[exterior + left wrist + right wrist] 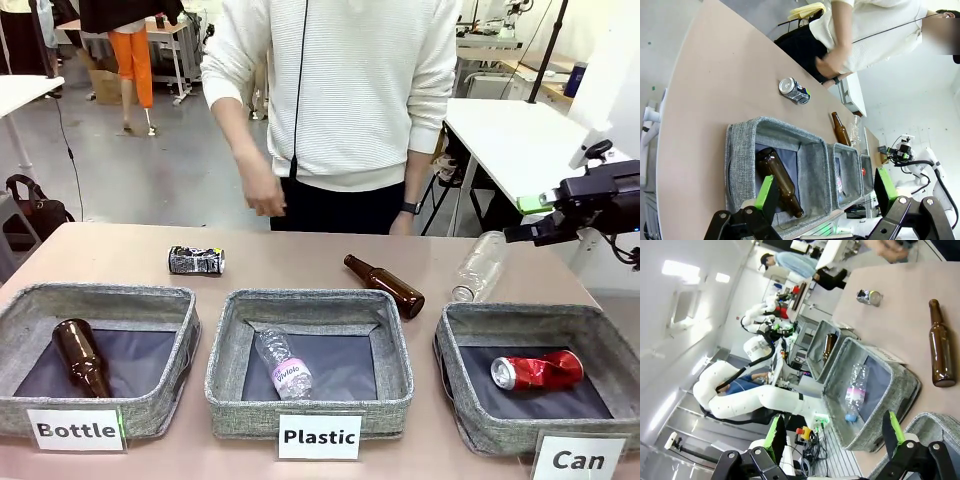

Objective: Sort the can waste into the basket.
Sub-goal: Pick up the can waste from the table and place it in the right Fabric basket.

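Your black-and-white can [196,261] lies sideways on the table [100,250], past the Bottle bin [100,292], closer to your left gripper [826,187] than your right gripper [834,432]. Both stand wide open and empty.

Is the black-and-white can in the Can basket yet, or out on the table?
Out: the black-and-white can lies on its side on the table, beyond the Bottle bin.
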`<state>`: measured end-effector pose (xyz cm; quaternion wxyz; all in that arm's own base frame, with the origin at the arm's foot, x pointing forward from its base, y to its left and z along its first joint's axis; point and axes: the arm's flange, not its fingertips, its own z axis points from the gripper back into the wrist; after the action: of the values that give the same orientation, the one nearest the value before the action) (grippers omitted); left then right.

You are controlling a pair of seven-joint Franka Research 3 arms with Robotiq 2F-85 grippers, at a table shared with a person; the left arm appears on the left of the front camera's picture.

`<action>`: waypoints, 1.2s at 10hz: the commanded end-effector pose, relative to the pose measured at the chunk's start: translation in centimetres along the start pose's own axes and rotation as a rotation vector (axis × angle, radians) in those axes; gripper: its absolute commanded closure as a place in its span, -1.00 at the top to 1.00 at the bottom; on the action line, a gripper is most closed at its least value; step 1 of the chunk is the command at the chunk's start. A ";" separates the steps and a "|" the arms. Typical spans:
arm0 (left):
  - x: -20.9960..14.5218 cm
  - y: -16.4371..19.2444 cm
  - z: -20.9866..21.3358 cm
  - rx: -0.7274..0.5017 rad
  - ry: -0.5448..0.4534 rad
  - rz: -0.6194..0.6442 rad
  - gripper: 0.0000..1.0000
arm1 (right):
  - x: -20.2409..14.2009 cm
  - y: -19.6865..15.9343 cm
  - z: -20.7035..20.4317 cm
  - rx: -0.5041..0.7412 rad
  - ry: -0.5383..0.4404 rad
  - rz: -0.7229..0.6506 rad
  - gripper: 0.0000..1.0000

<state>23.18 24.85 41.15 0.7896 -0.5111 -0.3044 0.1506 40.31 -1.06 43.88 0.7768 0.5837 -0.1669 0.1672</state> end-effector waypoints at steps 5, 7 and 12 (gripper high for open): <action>2.9 -7.6 -3.7 0.068 0.099 -0.415 1.00 | 0.2 -0.1 0.2 0.010 0.001 0.023 1.00; 6.7 -11.4 -10.8 0.150 0.192 -0.673 1.00 | 0.2 -0.1 0.2 0.010 0.001 0.023 1.00; 5.8 -13.5 -26.0 0.273 0.399 -1.277 1.00 | 0.2 -0.1 0.2 0.010 0.001 0.023 1.00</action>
<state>43.06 3.70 48.74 0.8439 -0.1728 -0.3285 -0.3875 40.36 -1.04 43.84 0.7770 0.5837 -0.1659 0.1674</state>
